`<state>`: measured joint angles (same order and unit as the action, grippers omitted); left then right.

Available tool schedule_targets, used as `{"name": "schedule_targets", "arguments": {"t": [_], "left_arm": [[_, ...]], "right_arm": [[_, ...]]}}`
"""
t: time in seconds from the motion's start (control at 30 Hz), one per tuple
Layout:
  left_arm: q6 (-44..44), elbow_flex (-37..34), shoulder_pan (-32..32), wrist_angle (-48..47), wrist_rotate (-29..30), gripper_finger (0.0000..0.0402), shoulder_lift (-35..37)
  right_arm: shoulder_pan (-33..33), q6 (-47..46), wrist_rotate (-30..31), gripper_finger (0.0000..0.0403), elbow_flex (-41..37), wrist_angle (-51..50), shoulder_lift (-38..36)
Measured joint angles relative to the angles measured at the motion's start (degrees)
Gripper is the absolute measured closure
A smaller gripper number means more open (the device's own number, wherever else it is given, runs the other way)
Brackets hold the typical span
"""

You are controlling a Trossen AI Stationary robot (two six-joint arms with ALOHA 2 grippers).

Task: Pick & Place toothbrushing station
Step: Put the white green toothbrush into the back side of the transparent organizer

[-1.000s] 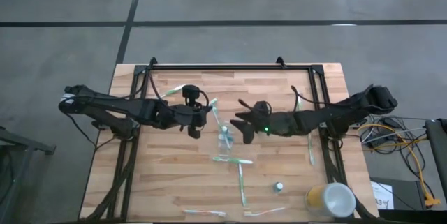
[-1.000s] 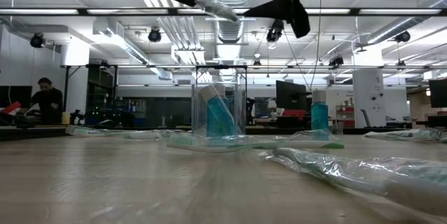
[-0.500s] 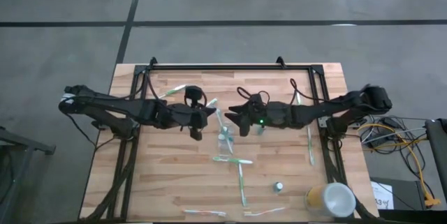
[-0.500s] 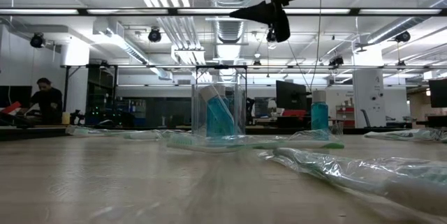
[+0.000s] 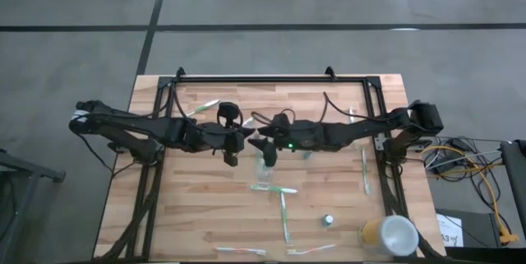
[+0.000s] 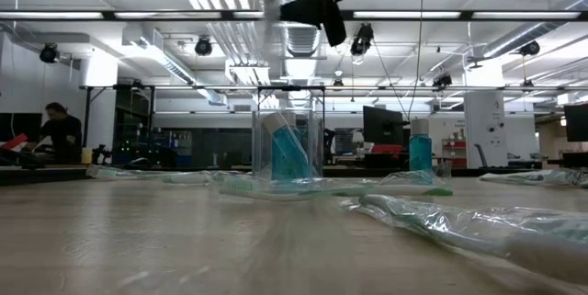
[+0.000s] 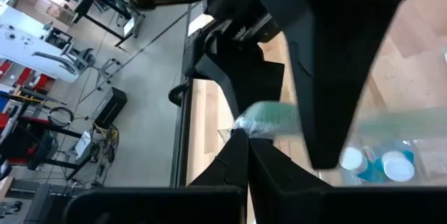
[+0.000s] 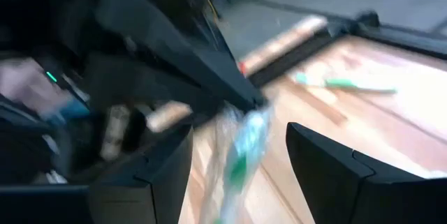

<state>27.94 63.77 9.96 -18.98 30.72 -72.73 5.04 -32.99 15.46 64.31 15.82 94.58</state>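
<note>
My left gripper (image 5: 237,138) is shut on a wrapped white-and-green toothbrush (image 7: 272,117) in the air above the table's middle. My right gripper (image 5: 261,142) is open right beside it. In the right wrist view its two fingers stand on either side of the same toothbrush (image 8: 246,144); I cannot tell if they touch it. The clear cup (image 5: 265,166) stands upright just near of both grippers, with tubes (image 6: 287,153) leaning inside. Another tube (image 5: 328,220) stands on its own at the near right. More toothbrushes (image 5: 273,188) lie flat on the wood. My left gripper pinches the wrapped toothbrush between its two fingertips, close to the green end (image 7: 246,128). The fingers come about level from the table's left. The toothbrush is lifted clear of the table, and its free length reaches out toward my right gripper, above the cup.
A yellow cup with a white top (image 5: 389,236) stands at the near right corner. Loose toothbrushes lie at the far left (image 5: 205,106), along the right side (image 5: 365,170) and by the near edge (image 5: 240,251). A black frame (image 5: 271,78) runs along the far edge.
My right gripper has gone toward the table's left, up to my left gripper, and its open fingers now stand around the held toothbrush. My left gripper has stayed about where it was, still shut on the toothbrush.
</note>
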Motion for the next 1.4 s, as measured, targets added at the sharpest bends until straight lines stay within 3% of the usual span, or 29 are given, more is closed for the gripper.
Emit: {"name": "schedule_targets", "arguments": {"t": [0.1, 0.23, 0.83, 1.03, 1.4], "left_arm": [[-0.1, -0.5, 0.0, -0.1, 0.0, 0.0401, 0.0], [-0.2, -1.2, 0.0, 0.0, 0.2, 0.0401, 0.0], [0.4, -1.1, 0.0, 0.2, 0.3, 0.0401, 0.0], [-0.3, -1.2, 0.0, 0.2, 0.3, 0.0395, 0.0], [-6.0, -1.2, 0.0, -0.5, 2.5, 0.0349, 0.0]], "right_arm": [[0.0, 0.1, -0.6, 0.0179, 3.7, -7.1, 1.2], [0.1, 0.8, -0.6, 0.0201, 6.7, -9.2, 1.9], [0.0, 0.4, -0.5, 0.0344, 6.7, -12.9, 0.4], [0.0, 0.5, -0.5, 0.0351, 6.7, -12.9, 0.4], [0.0, 1.9, -0.5, 0.0341, 6.6, -12.7, 0.4]]}}
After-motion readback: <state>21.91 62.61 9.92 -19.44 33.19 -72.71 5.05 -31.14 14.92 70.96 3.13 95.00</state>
